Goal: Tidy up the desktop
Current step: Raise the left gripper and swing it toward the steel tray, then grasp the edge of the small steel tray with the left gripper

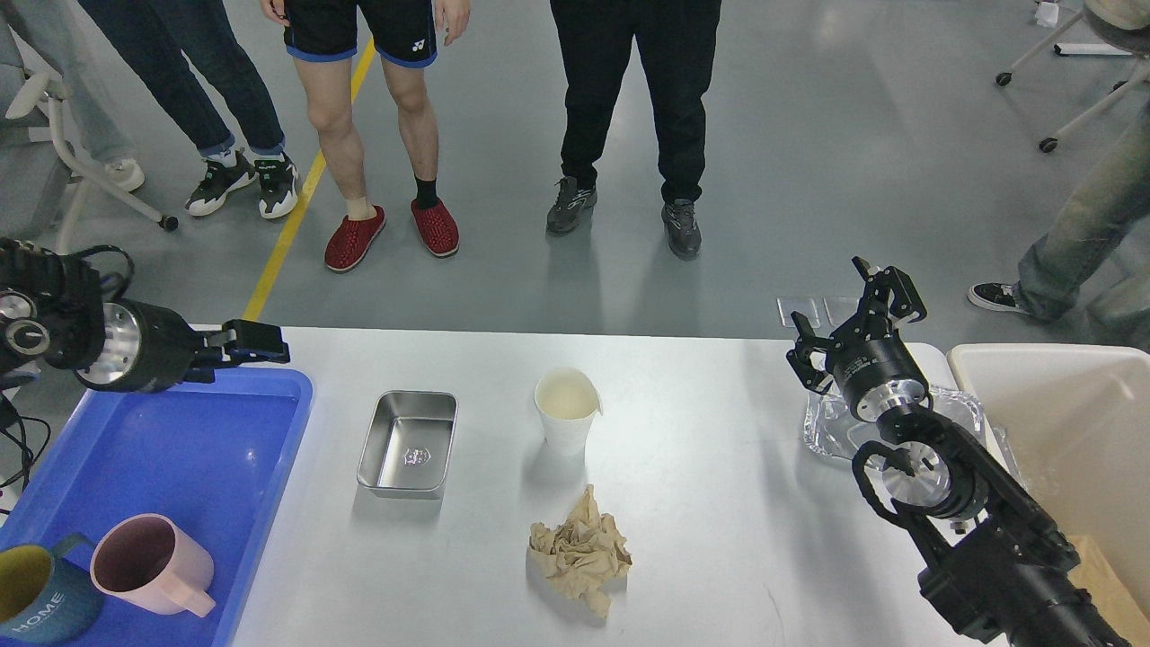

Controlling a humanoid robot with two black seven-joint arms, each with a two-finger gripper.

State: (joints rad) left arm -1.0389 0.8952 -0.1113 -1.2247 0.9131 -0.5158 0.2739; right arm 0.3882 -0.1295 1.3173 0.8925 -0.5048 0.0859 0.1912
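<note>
Two mugs sit lower left: a pink mug and a teal mug. There is one blue tray, one metal tin, one paper cup, one crumpled paper, one clear plastic tray, and one bin at right.

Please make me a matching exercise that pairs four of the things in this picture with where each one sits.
Things:
1. pink ceramic mug
2. rectangular steel tin
3. crumpled brown paper
4. clear plastic tray

Places:
A. under the right arm
B. inside the blue plastic tray
C. left of the white paper cup
D. in front of the white paper cup, nearer the robot

Pairs: 1-B, 2-C, 3-D, 4-A
</note>
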